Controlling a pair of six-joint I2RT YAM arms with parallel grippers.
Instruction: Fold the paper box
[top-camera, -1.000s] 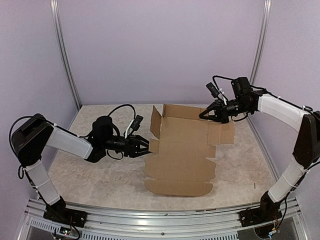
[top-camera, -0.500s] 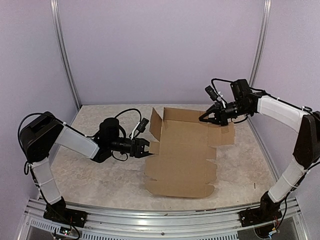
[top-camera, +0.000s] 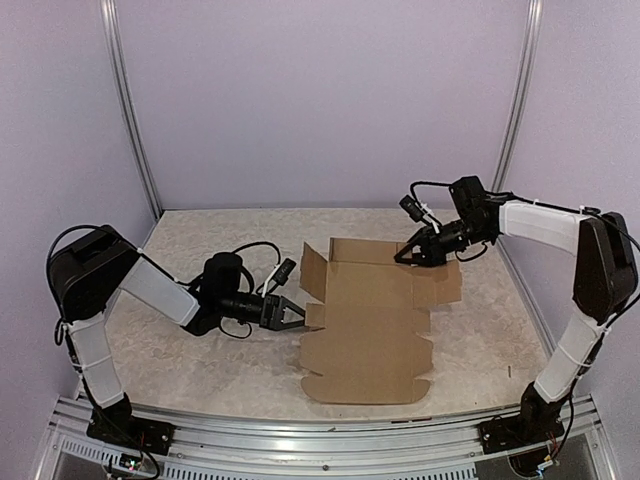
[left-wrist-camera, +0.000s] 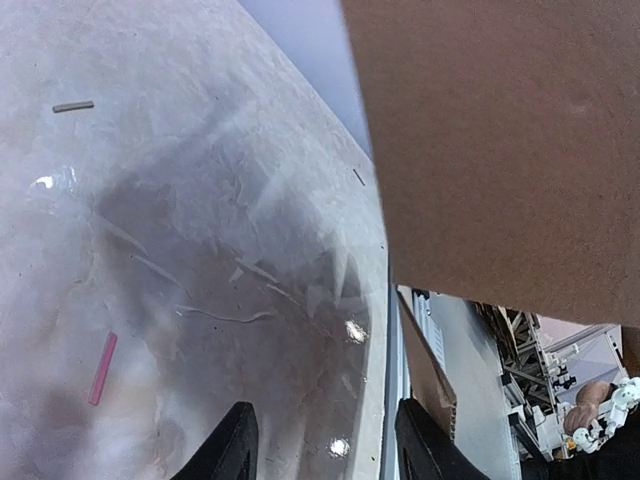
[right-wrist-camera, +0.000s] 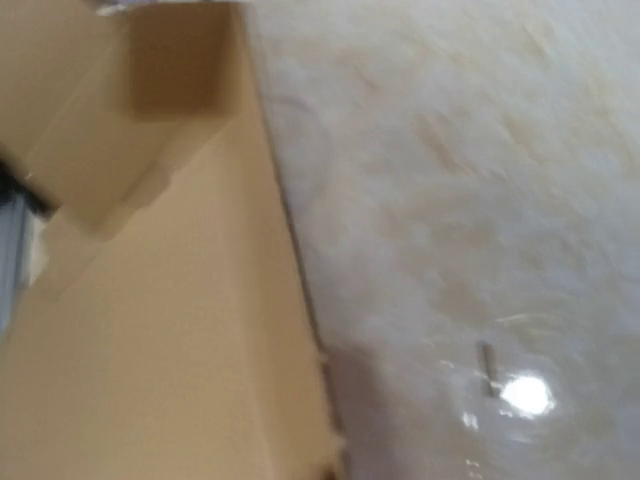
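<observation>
— Over mid-surface (top-camera: 200, 250) the paper box (top-camera: 365, 330) is being lowered mostly flat, with its left flap (top-camera: 313, 268) and rear wall (top-camera: 370, 248) raised. The left hand (top-camera: 293, 315) is held spread just beside the left edge, nothing pinched.

— The right hand (top-camera: 405, 257) is seen at the rear right corner; its grip cannot be told. Advised: base pinned down, side flap creased along its score, sheet not dragged.

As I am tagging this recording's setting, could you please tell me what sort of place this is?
Probably a lab robot cell: the left arm and right arm bolted to an aluminium rail, lilac walls between metal posts, a marbled tabletop beneath the paper box.
</observation>
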